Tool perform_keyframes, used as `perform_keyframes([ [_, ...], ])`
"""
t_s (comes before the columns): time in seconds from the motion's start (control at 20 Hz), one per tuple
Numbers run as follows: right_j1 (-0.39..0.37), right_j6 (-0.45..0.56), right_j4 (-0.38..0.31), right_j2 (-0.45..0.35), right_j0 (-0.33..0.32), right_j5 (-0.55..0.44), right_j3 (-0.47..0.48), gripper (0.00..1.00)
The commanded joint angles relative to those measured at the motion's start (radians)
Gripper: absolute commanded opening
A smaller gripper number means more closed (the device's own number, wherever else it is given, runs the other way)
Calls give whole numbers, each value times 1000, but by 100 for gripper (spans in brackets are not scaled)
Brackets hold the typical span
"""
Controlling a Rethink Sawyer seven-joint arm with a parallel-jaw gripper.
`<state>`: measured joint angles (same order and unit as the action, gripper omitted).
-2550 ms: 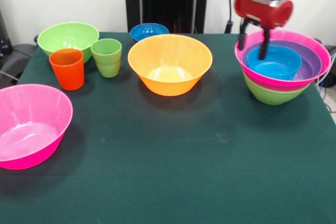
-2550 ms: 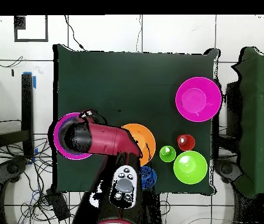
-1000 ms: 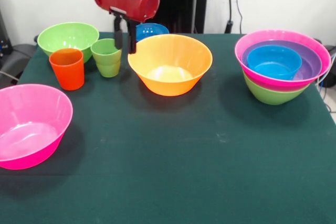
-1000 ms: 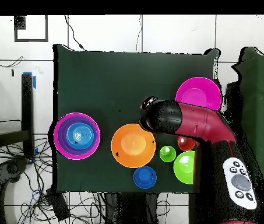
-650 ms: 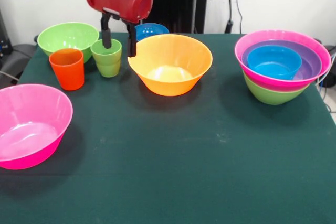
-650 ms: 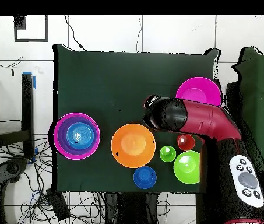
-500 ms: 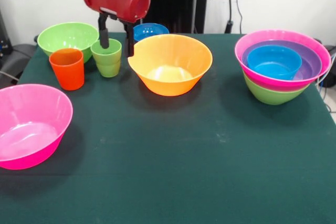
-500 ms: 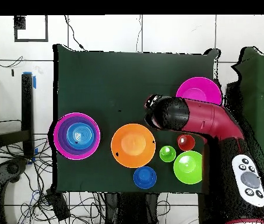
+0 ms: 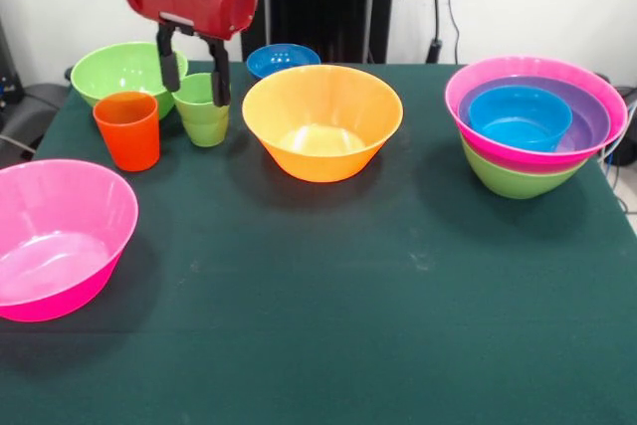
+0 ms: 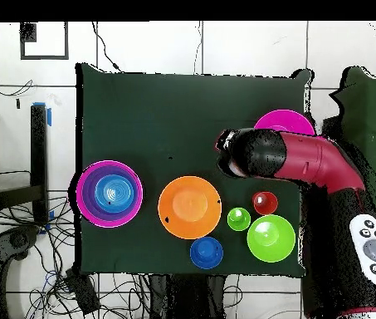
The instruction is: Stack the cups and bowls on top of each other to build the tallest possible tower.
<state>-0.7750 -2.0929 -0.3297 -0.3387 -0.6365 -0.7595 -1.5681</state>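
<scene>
The gripper (image 9: pixel 193 75) is seen spread apart and holding nothing, its black fingers (image 9: pixel 219 83) hung over bare cloth in front of the light green cup (image 9: pixel 202 109), which is flanked closely by the orange-red cup (image 9: pixel 128 130), a green bowl (image 9: pixel 127 72) behind and the big orange bowl (image 9: pixel 321 121). A small blue bowl (image 9: pixel 282 59) is set behind the orange one, and a pink bowl (image 9: pixel 58 238) is left alone at the surface (image 9: pixel 348 296) edge. The tower (image 9: pixel 535 124), blue in purple in pink on green, is parked well apart at the opposite side.
</scene>
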Motion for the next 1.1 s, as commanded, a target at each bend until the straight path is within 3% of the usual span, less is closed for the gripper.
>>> perform_keyframes([
  [0.05,89,361,-87,-116,-21,-123,33,100],
  [1.1,161,386,-160,-133,-83,-109,45,100],
])
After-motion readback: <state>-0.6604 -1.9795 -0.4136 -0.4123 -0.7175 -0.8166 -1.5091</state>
